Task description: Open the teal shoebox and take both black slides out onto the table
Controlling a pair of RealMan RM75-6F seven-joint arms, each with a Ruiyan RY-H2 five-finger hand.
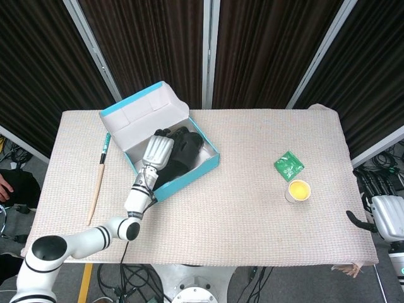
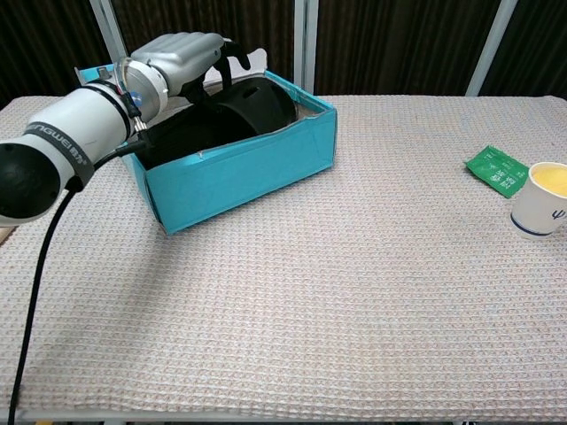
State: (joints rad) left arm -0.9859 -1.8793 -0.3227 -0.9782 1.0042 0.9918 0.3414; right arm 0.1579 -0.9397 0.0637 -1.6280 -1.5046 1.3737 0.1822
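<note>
Left robot hand (image 1: 158, 150): reaches into the open box from the near-left side, fingers curled down onto the upper slide; in the chest view (image 2: 177, 55) the dark fingers hook over the slide's strap — a hold seems to be made, though the contact side is hidden.
Teal shoebox (image 1: 203, 165): at the rear left of the bench (image 1: 240, 214), lid (image 1: 142, 118) hinged back and standing open; thin card walls, light — judged likely to slide or tip if the pull is not straight up.
Black slides (image 1: 183, 148): both inside the box, lying close together, one partly over the other; none on the bench yet.
Handling: foam or rubber by the look — light, springy, matte, not fragile; the sole bends a little, the strap arch is the stiffest loop.
Where to take hold: under the strap arch, thumb against the footbed — this lifts one slide clear of its partner.
Paintbrush (image 1: 98, 180): left of the box, its tip right beside it.
Green packet (image 1: 288, 165), paper cup (image 1: 298, 190): far right, well apart from the work.
Right robot hand (image 1: 379, 211): off the bench's right edge, holding nothing; how far its fingers are spread cannot be told.
</note>
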